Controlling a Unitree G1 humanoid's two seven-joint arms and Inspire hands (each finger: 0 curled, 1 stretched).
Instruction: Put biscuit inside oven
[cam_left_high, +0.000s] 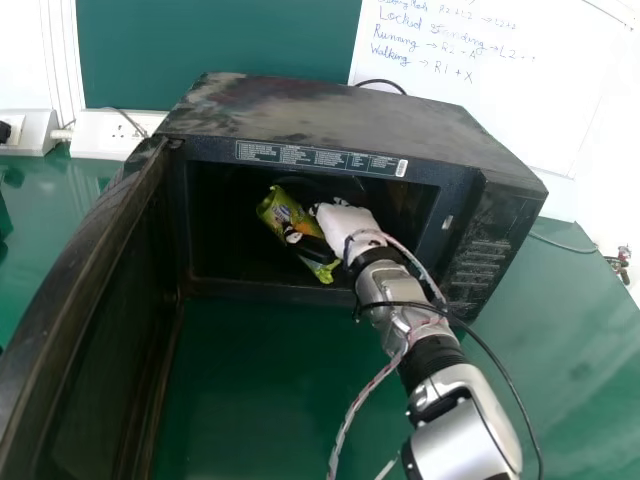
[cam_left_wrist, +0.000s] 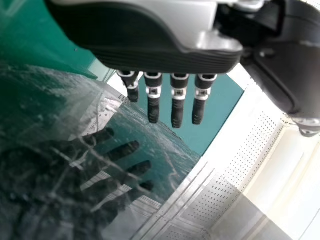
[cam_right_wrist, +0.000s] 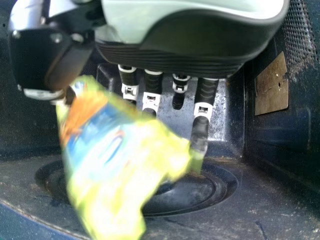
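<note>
My right hand (cam_left_high: 343, 222) reaches through the front opening of the black oven (cam_left_high: 330, 112). The yellow-green biscuit packet (cam_left_high: 282, 212) is at its left side, inside the cavity. In the right wrist view, the hand (cam_right_wrist: 202, 131) has its thumb and fingers around the packet (cam_right_wrist: 107, 160), which looks blurred and covers part of the round turntable (cam_right_wrist: 220, 187). Whether the packet's lower end touches the turntable, I cannot tell. My left hand (cam_left_wrist: 177, 107) has straight fingers, beside a dark glossy surface that reflects them.
The oven door (cam_left_high: 85, 330) stands wide on the left, reaching towards me. Cavity walls lie close around the right hand. Black and grey cables (cam_left_high: 490, 355) hang along the right arm. A power socket (cam_left_high: 108, 134) and a whiteboard (cam_left_high: 480, 85) are behind, above the green table (cam_left_high: 260, 390).
</note>
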